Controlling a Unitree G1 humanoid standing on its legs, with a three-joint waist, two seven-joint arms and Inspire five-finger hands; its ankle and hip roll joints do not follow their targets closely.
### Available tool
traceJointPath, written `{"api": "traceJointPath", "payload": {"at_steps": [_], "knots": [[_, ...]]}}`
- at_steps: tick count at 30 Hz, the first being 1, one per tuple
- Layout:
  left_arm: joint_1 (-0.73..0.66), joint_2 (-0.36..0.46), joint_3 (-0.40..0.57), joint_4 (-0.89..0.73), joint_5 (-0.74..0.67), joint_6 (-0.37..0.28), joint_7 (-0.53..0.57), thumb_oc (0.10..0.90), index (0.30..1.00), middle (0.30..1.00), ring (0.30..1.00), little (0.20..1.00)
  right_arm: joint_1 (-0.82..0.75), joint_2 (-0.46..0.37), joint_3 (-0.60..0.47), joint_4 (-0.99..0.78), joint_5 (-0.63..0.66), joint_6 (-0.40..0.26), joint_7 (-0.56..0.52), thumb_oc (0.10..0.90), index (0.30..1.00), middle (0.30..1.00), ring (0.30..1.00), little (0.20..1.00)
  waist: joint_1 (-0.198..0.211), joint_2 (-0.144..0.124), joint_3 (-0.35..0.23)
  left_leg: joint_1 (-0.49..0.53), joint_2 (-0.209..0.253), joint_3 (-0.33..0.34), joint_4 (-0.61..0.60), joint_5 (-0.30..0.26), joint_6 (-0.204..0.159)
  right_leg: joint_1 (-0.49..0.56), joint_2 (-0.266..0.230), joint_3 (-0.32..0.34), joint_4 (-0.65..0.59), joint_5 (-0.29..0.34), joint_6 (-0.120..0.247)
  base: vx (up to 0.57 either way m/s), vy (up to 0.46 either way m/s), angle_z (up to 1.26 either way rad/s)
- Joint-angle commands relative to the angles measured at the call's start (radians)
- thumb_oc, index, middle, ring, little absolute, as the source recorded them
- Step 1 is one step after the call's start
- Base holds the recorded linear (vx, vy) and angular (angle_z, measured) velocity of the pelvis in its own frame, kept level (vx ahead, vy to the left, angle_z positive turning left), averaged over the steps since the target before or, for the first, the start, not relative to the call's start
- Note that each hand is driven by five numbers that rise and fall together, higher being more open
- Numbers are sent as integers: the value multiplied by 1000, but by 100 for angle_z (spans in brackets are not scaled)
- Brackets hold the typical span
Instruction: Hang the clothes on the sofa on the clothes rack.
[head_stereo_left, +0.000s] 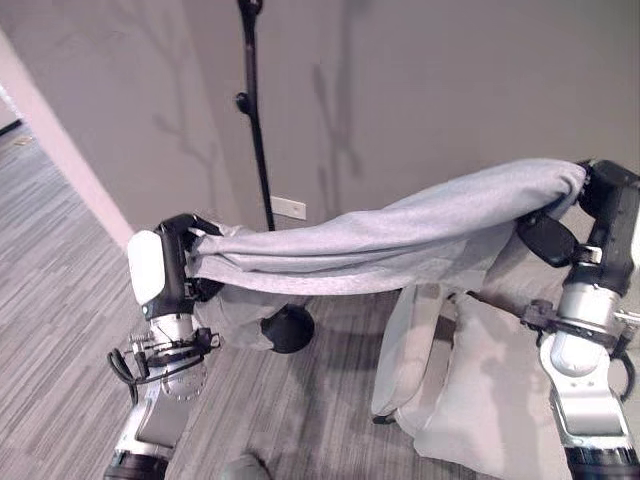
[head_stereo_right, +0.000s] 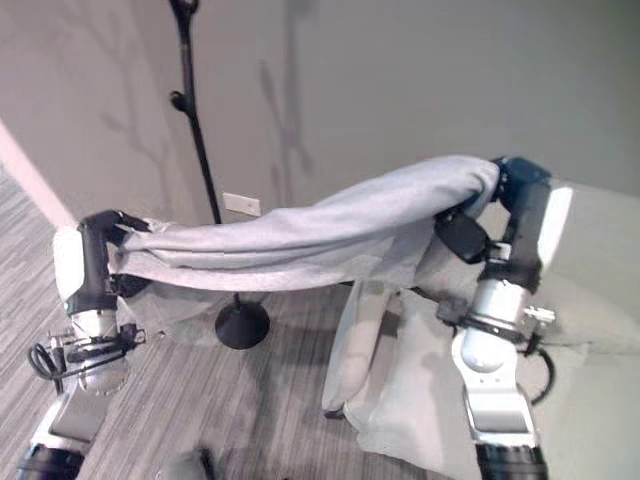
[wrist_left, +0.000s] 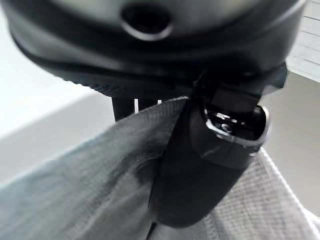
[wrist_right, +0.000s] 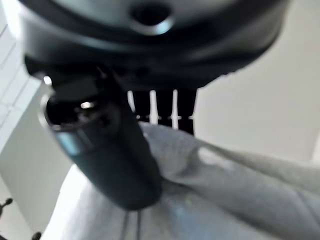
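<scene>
A light grey garment (head_stereo_left: 400, 235) is stretched in the air between my two hands, sagging slightly in the middle, with more of its cloth hanging down at the lower right. My left hand (head_stereo_left: 175, 262) is shut on its left end, thumb (wrist_left: 200, 170) pressed into the cloth (wrist_left: 90, 200). My right hand (head_stereo_left: 600, 215) is shut on the right end, held higher, thumb (wrist_right: 112, 155) pinching the fabric (wrist_right: 225, 200). The black clothes rack pole (head_stereo_left: 255, 110) stands behind the garment by the wall, and its round base (head_stereo_left: 288, 328) shows under the cloth.
A pale sofa (head_stereo_right: 600, 290) with light cushions (head_stereo_left: 470, 390) sits at the right, under my right arm. A grey wall with a white socket plate (head_stereo_left: 288, 208) runs behind the rack. Striped grey floor (head_stereo_left: 60, 300) spreads to the left.
</scene>
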Motion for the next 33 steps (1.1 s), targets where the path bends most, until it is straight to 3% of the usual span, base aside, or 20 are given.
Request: {"api": "traceJointPath", "payload": {"at_steps": [1,3,7,8,13,17,21,24,29,33], "knots": [[-234,188,142,-89,166,29,223,400,300,300,300,300,-186,-166,-23,-4,-92,-84,-39,400,300,300,300,300,90,20,-52,181,-27,-108,-214,145,-32,11,-87,48,20,-35,127,335,136,-123],[-235,204,162,-79,191,51,231,400,300,300,300,300,-188,-167,-21,-3,-113,-81,-25,400,300,300,300,300,90,25,-67,205,-27,-112,-232,163,-21,15,-84,53,32,-42,133,248,114,-102],[-264,332,230,-93,267,104,299,400,300,300,300,300,-216,-244,-13,7,-152,-89,-22,400,300,300,300,300,104,5,-128,272,-51,-79,-258,159,2,28,-110,42,87,-74,143,277,158,-19],[-206,360,321,-152,301,125,314,400,300,300,300,300,-206,-256,-31,-9,-195,-81,-10,400,300,300,300,300,121,-7,-149,301,-68,-65,-260,137,18,35,-129,30,93,-81,154,220,147,-4],[-59,287,421,-264,307,96,314,400,300,300,300,300,-136,-223,-85,-31,-229,-73,-8,400,300,300,300,300,142,-19,-157,310,-75,-70,-264,137,21,40,-133,22,82,-84,157,28,34,21],[5,249,437,-293,302,76,299,400,300,300,300,300,-99,-236,-126,-35,-204,-83,6,400,300,300,300,300,164,-17,-146,279,-60,-87,-265,187,-12,40,-99,12,40,-79,139,-202,-113,59],[-87,323,386,-141,252,100,282,400,300,300,300,300,-219,-293,-40,78,-144,-91,8,400,300,300,300,300,178,-2,-135,260,-46,-99,-256,210,-31,43,-82,3,4,-65,137,-165,-47,10],[-260,407,255,111,136,117,273,400,300,300,300,300,-422,-392,139,291,-102,-65,-4,400,300,300,300,300,187,12,-115,238,-52,-176,-227,208,-50,36,-84,7,4,-50,140,-111,10,-6],[-415,532,119,346,81,158,237,400,300,300,300,300,-574,-447,265,451,-66,-20,7,400,300,300,300,300,143,32,-157,258,-58,-138,-271,192,-28,47,-91,-9,4,-54,157,71,92,4],[-502,576,25,462,78,185,197,400,300,300,300,300,-625,-464,310,523,-46,-6,21,400,300,300,300,300,129,31,-174,264,-70,-122,-271,174,-21,42,-109,-9,4,-53,165,93,82,-3]]}}
